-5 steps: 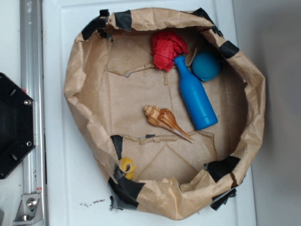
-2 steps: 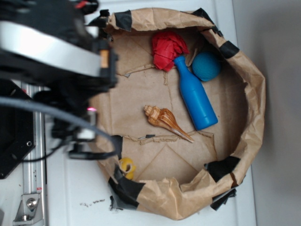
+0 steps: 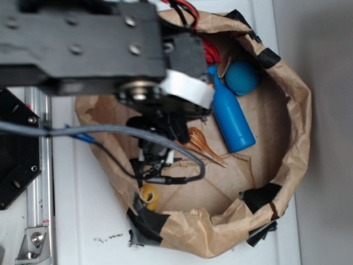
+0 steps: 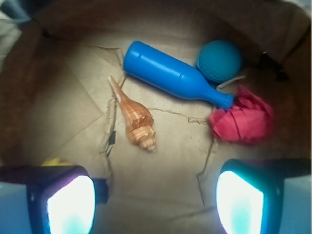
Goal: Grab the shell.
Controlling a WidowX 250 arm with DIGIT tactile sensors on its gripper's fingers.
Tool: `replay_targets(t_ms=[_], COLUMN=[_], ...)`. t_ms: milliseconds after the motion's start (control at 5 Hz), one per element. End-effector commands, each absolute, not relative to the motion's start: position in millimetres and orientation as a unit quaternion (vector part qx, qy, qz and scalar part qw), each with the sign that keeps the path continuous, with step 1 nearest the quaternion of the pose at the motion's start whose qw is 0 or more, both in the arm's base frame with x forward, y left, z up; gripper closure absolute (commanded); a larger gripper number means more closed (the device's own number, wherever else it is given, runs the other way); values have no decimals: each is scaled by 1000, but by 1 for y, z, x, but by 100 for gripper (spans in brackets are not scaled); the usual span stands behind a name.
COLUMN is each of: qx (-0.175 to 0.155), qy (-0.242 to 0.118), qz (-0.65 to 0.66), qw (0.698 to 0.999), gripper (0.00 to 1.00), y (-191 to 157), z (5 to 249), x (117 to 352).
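The shell (image 4: pixel 136 119) is a glossy tan-orange spiral conch lying on the brown paper floor, its thin tail pointing up-left in the wrist view. My gripper (image 4: pixel 156 204) is open and empty; its two fingers stand wide apart at the bottom of the wrist view, above the paper and short of the shell's knobbly end. In the exterior view my arm (image 3: pixel 110 49) covers the shell's whorled end, and only its tail half (image 3: pixel 203 144) shows. The fingertips are hidden there.
A brown paper basin (image 3: pixel 298 127) with raised taped walls holds everything. The blue bottle (image 3: pixel 231 118), a teal ball (image 3: pixel 241 76) and a red crumpled thing (image 4: pixel 241 119) lie beyond the shell. A small yellow ring (image 3: pixel 148 196) sits at the near-left wall.
My arm came into view from the left and moved right over the basin. It now covers the shell's whorled end. The objects have not moved.
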State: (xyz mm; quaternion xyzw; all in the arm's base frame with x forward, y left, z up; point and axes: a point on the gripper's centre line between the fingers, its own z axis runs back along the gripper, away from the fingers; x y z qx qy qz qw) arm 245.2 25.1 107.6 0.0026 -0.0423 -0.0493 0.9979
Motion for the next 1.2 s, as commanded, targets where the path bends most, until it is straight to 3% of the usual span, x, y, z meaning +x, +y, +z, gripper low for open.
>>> replay_targets(t_ms=[0,200,400,600,800,1000], qx=[-3,-2,2,19,34,69], qy=[-57,-43,-37,-35,-36,-80], qz=[-100,-124,-125,-119,-69,7], qw=[993,991,991,992,996,994], gripper=[0,0,100,100,100,100], y=[5,-8,-18,-20,-15,-4], z=[53,34,20,26,76,126], x=[266,272,270,272,273,268])
